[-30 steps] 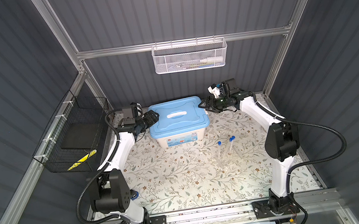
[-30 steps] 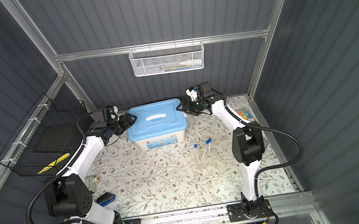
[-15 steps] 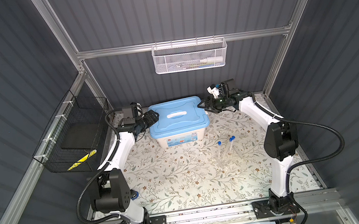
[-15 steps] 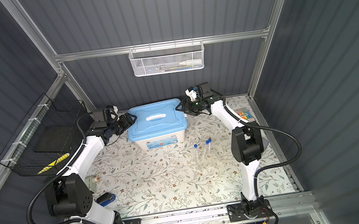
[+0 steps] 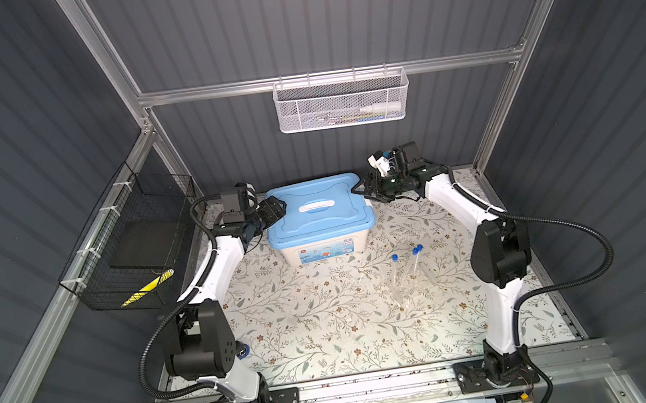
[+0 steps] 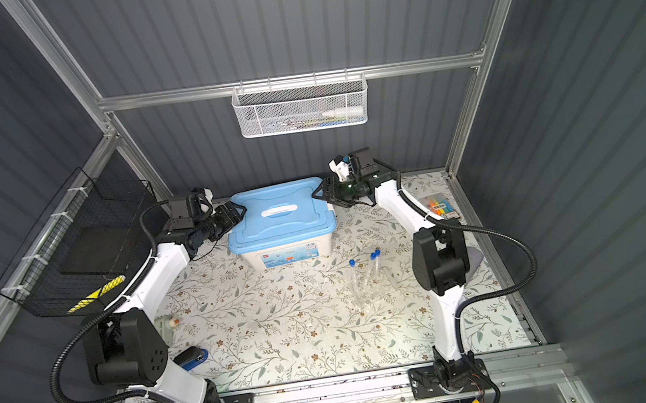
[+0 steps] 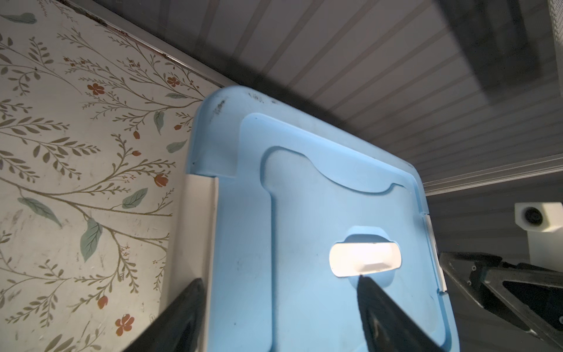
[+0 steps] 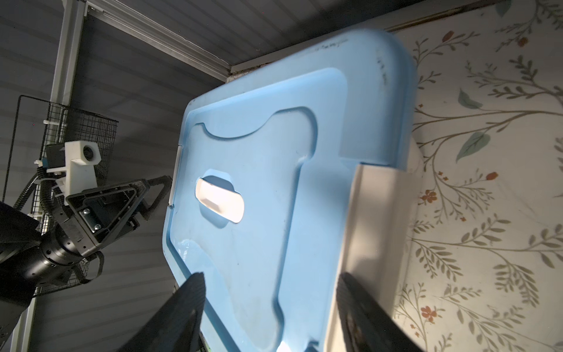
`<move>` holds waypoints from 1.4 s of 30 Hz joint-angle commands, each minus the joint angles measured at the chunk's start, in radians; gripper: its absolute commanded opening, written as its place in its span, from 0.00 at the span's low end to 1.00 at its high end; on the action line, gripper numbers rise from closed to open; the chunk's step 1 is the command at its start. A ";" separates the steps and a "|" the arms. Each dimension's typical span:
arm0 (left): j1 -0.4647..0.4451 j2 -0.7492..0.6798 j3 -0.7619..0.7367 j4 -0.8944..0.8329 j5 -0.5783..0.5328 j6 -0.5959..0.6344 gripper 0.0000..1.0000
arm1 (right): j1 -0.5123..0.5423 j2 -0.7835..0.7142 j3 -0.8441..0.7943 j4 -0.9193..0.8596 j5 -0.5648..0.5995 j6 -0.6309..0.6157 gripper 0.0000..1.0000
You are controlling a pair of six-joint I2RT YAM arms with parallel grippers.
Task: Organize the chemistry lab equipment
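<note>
Clear blue-capped test tubes (image 5: 396, 269) grouped on floral mat (image 5: 308, 330).

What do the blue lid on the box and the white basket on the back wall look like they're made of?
Blue lid: likely moulded plastic, matte with slight sheen; rounded pressed contours, scuff marks. White basket: probably painted metal mesh; fine see-through grid, solid rim.

Both white arms reach forward and bend inward, the black left gripper (image 5: 277, 208) and black right gripper (image 5: 358, 190) facing each other, jaws apart.
</note>
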 commanded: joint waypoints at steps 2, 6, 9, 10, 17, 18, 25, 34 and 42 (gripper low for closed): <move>-0.041 0.043 0.006 -0.011 0.083 -0.030 0.80 | 0.048 0.040 0.009 -0.058 -0.028 -0.005 0.70; -0.043 0.047 -0.003 -0.001 0.089 -0.034 0.80 | 0.047 0.033 0.006 -0.060 -0.018 -0.007 0.71; -0.045 0.048 0.002 -0.002 0.089 -0.040 0.80 | 0.047 0.034 0.010 -0.062 -0.018 -0.006 0.71; -0.045 0.041 0.008 -0.006 0.086 -0.039 0.80 | 0.046 0.028 0.009 -0.067 -0.007 -0.013 0.74; -0.041 -0.057 0.144 -0.171 -0.082 0.082 1.00 | -0.026 -0.204 -0.095 -0.073 0.170 -0.100 0.99; -0.041 -0.070 0.158 -0.196 -0.112 0.098 1.00 | -0.047 -0.257 -0.126 -0.061 0.196 -0.111 0.99; -0.041 -0.229 0.008 -0.220 -0.396 0.210 1.00 | -0.142 -0.623 -0.449 0.013 0.484 -0.302 0.99; -0.041 -0.433 -0.503 0.120 -0.671 0.411 1.00 | -0.235 -1.062 -1.190 0.516 0.820 -0.453 0.99; -0.041 -0.429 -0.831 0.564 -0.736 0.510 1.00 | -0.288 -1.001 -1.513 1.019 0.801 -0.474 0.99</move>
